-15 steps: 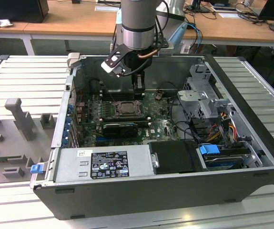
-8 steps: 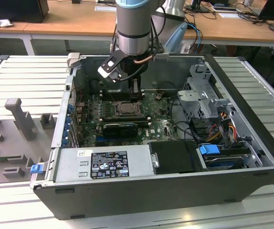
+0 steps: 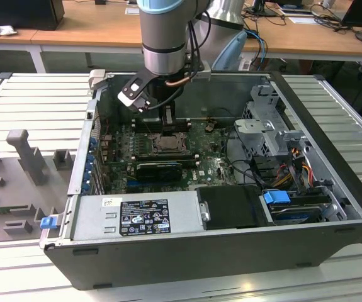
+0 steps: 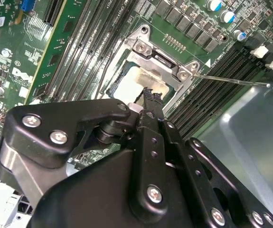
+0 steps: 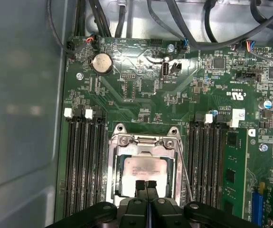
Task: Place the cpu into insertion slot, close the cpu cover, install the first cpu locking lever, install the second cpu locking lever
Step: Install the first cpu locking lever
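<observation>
The cpu (image 5: 143, 167) lies flat in the insertion slot (image 3: 168, 143), its silver face (image 4: 128, 88) showing through the window of the cpu cover (image 5: 143, 141). The cover (image 4: 162, 59) lies down over the chip. My gripper (image 5: 145, 183) is shut, its two black fingertips pressed together just above the chip's near edge, with nothing seen between them. In the second wrist view the gripper (image 4: 149, 95) hangs over the same edge. A thin wire locking lever (image 5: 184, 168) runs beside the socket, and its free end (image 4: 231, 80) sticks out over the memory slots.
Long black memory slots (image 5: 84, 161) flank the socket on both sides. A black card (image 3: 158, 168) sits just in front of it, with the grey power supply (image 3: 136, 214) nearer still. The drive cage (image 3: 269, 132) and cables stand at the exterior view's right. The case wall (image 5: 22, 118) is close.
</observation>
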`<state>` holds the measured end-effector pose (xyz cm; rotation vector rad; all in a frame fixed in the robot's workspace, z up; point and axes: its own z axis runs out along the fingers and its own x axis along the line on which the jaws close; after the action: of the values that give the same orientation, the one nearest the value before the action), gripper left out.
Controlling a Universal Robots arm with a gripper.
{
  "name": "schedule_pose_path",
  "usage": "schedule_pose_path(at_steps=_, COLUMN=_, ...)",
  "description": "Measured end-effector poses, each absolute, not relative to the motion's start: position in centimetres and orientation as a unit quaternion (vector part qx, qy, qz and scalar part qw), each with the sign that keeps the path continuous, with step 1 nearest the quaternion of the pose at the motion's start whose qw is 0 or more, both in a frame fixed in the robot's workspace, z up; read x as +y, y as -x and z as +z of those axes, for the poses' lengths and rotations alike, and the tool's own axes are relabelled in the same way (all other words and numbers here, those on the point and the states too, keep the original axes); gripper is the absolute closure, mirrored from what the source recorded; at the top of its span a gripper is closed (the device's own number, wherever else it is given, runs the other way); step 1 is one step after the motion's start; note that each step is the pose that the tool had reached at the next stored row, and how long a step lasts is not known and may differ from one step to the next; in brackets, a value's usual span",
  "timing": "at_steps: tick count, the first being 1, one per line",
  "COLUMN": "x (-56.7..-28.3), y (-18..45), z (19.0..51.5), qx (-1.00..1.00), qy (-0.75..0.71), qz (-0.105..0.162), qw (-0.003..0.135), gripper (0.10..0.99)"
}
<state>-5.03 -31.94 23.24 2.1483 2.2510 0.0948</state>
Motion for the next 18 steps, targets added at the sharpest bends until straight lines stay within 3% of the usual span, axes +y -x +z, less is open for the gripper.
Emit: schedule_pose_path(at_steps=18, x=-31.9, y=5.0, z=25.2, qx=0.723, qy=-0.690, qz=0.030, qw=0.014, gripper=0.980)
